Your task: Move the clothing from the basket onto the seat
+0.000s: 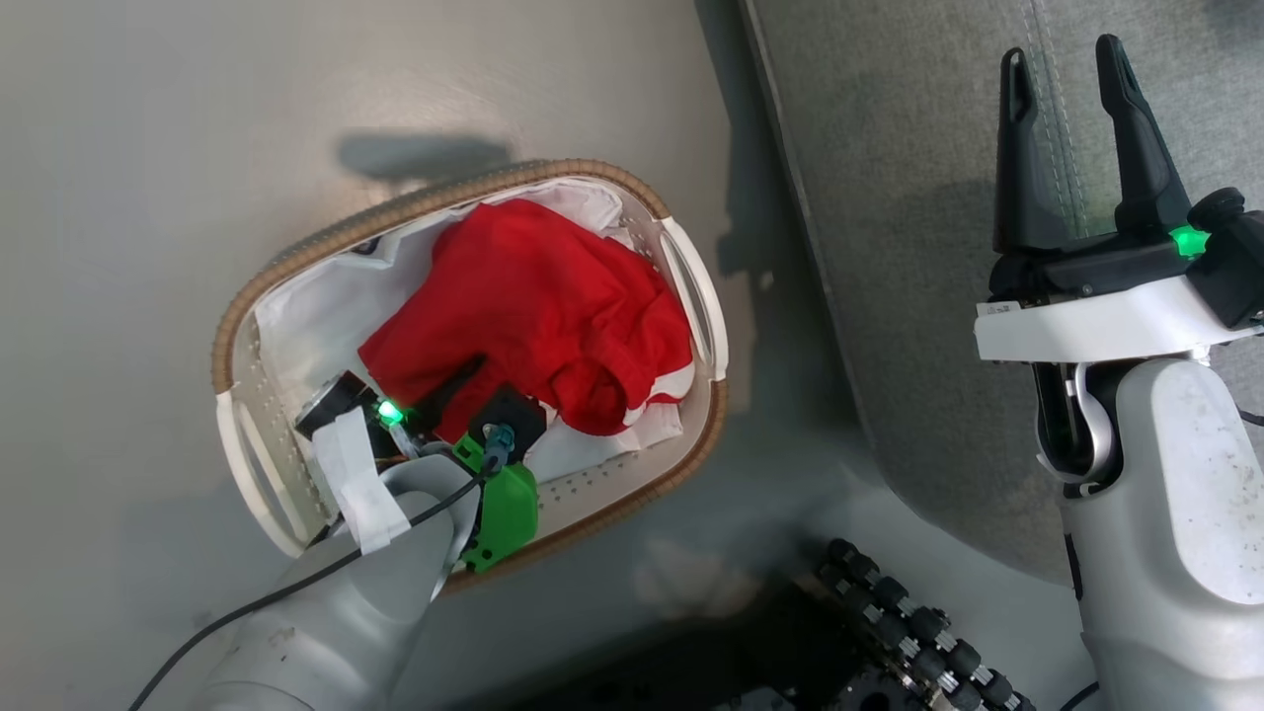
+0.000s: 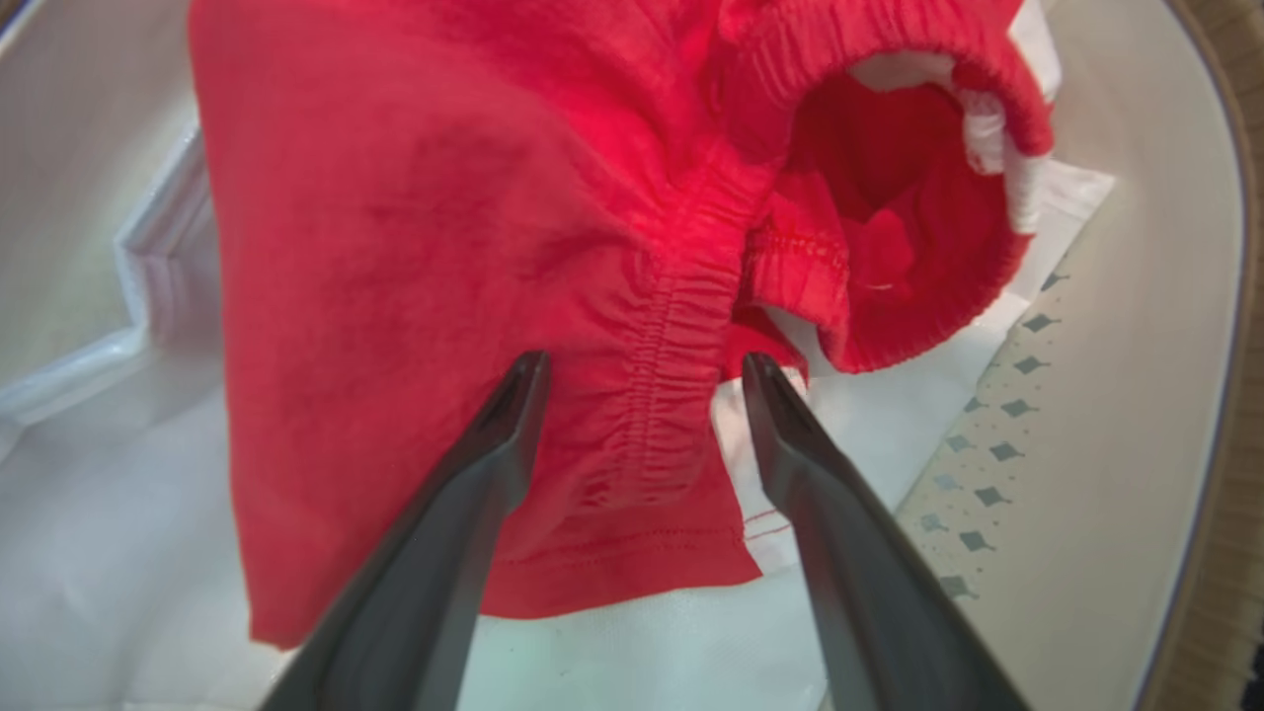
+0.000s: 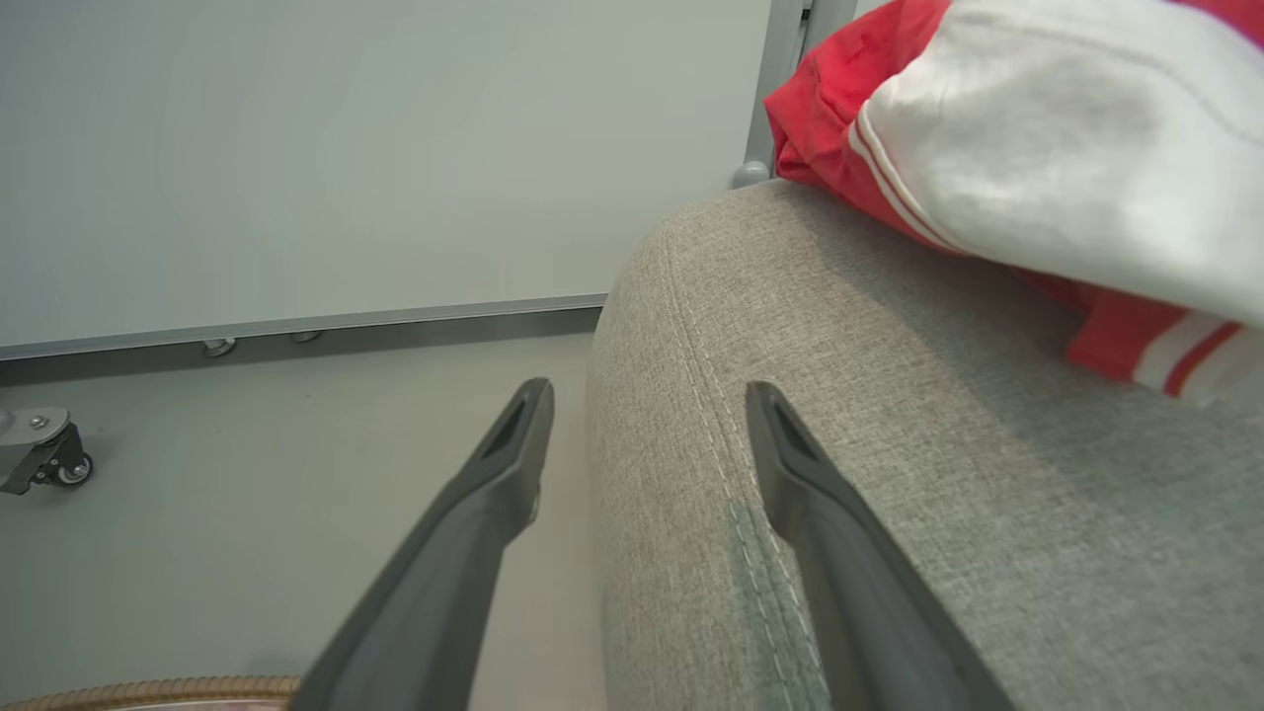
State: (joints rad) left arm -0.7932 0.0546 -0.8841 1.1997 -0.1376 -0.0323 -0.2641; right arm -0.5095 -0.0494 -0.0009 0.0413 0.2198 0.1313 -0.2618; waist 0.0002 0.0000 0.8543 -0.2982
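Inside the basket [image 1: 553, 170], red clothing [image 2: 444, 247] lies between the left end effector's [image 2: 642, 370] wide-open jaws.

The basket [image 1: 415, 202] is white with a diamond-dot perforation pattern, a brown woven rim and a white liner [image 1: 306, 316]. The red garment [image 1: 533, 306] inside has white parts. The seat [image 3: 889, 444] is grey weave with pale stitching. The striped garment [image 3: 1037, 148] on it is red with a white panel.
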